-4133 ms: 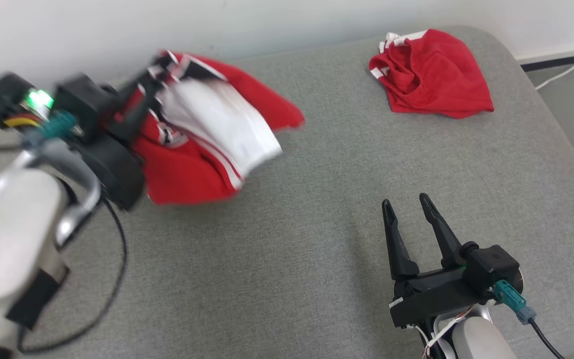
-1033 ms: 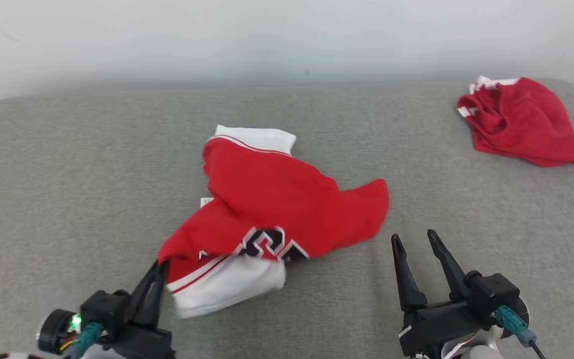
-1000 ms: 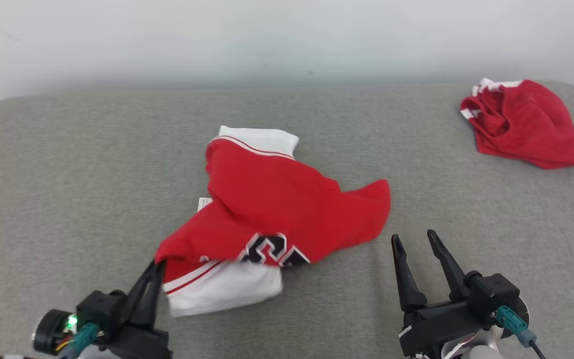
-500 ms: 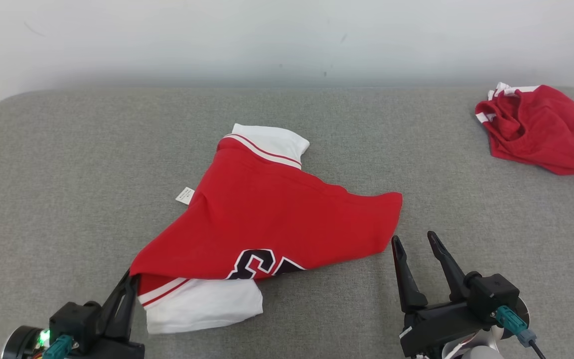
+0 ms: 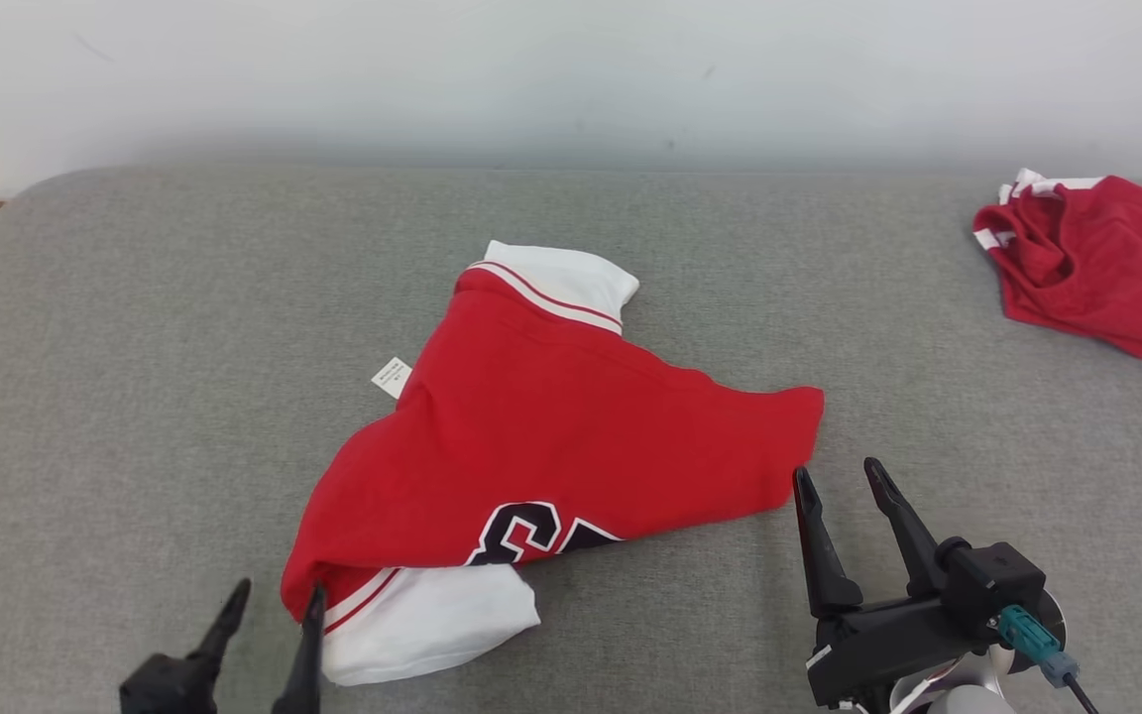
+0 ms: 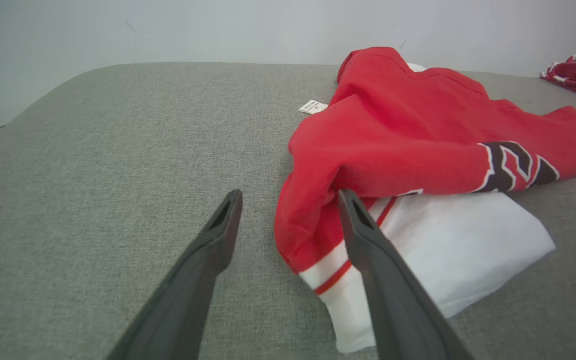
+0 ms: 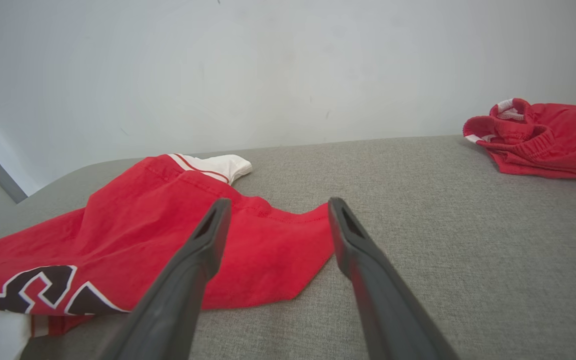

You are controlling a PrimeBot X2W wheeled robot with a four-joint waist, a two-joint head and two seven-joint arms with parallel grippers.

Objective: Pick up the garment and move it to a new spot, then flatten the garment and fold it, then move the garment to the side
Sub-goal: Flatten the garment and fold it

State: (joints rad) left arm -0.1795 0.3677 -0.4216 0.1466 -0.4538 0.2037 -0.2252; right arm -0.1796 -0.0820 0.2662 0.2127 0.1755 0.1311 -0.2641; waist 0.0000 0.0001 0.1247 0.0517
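A: Garment count?
B: Two on the grey cushion (image 5: 135, 347): red-white jersey (image 5: 551, 436) centre, red shorts (image 5: 1096, 268) far right.
A: Pincers?
B: Left gripper (image 5: 278, 589) and right gripper (image 5: 838, 469) both spread wide, holding nothing, beside jersey's near edge.

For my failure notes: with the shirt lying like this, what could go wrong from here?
1. The red shirt lies doubled over, white sleeve tucked beneath; folding before spreading it could trap creases.
2. The open left jaws sit right at its near corner; moving off might drag it.
3. A second red garment lies far right and could be grabbed instead.
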